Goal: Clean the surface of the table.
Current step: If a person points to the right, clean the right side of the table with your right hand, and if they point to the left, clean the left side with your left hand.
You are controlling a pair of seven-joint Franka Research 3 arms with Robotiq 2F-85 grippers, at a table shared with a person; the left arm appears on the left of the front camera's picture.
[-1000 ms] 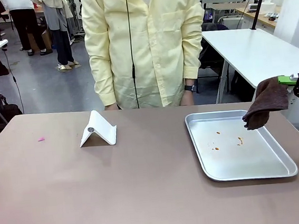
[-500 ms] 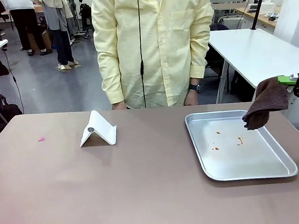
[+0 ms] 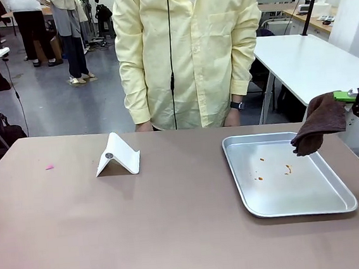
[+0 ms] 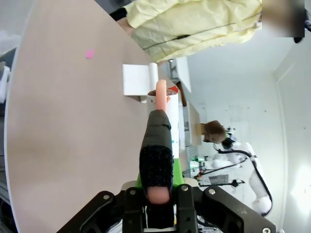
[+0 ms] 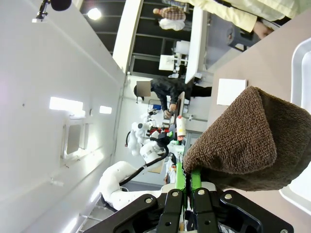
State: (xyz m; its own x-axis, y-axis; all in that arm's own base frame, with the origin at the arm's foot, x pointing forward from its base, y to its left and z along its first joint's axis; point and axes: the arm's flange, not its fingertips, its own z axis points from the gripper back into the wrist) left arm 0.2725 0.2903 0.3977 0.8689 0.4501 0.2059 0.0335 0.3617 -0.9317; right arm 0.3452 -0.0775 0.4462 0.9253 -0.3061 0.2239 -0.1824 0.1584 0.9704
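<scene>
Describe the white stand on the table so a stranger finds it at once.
Start at the wide brown table. On its far half, left of the silver tray, sits a white folded stand. Unlike the flat tray and tiny pink scrap, it rises like a tent.

On the worktop (image 3: 144,227), a stand (image 3: 117,155) is sitting left of centre, a tray (image 3: 299,190) lying to its right. A cloth (image 3: 318,124), caught in the right jaws, is hanging over the tray's far right corner. A slim object (image 4: 158,141) is sitting between the left jaws.
</scene>
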